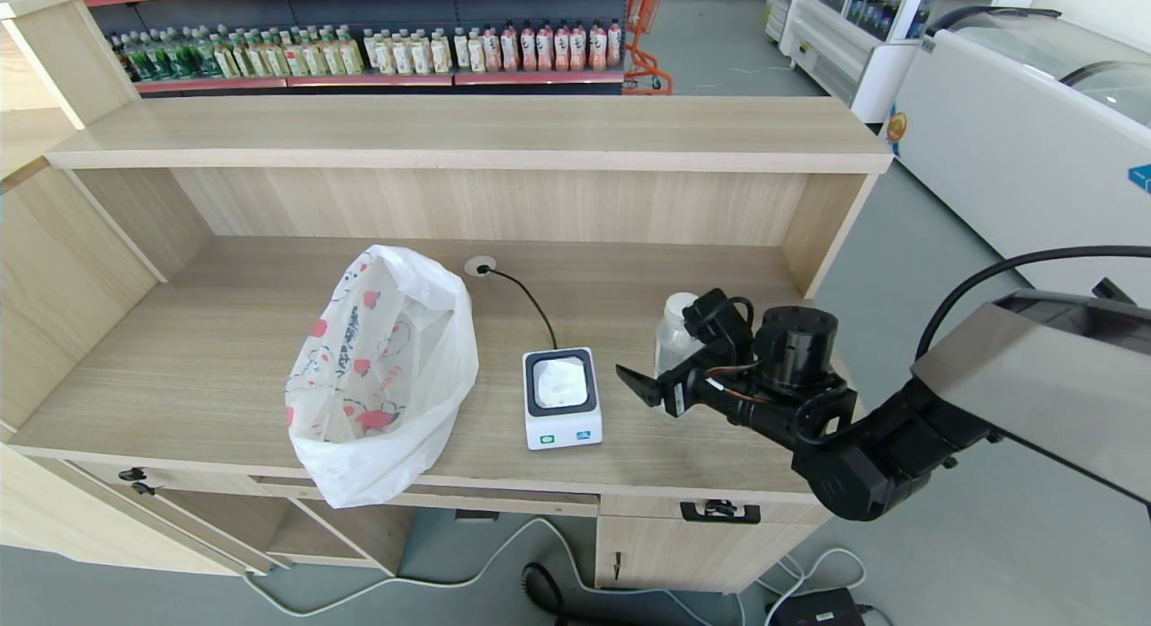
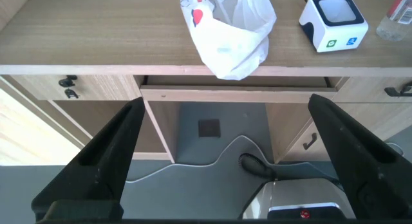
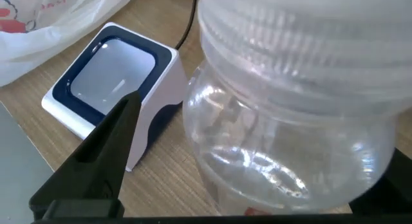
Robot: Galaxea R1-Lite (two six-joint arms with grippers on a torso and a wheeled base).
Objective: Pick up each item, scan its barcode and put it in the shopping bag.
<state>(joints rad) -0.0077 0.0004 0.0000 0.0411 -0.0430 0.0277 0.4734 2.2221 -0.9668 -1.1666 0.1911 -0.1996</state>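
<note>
Straddling the clear bottle (image 1: 674,325), the right tool (image 1: 664,354) gapes wide, scanner (image 1: 562,399) just beside, shopping bag (image 1: 387,374) beyond.

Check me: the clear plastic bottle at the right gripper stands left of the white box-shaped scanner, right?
No. The clear plastic bottle at the right gripper stands to the right of the white box-shaped scanner, not left; the head view shows it.

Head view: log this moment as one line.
right gripper open around bottle | bottle upright on counter, right of scanner | shopping bag left of scanner | left gripper open
</note>
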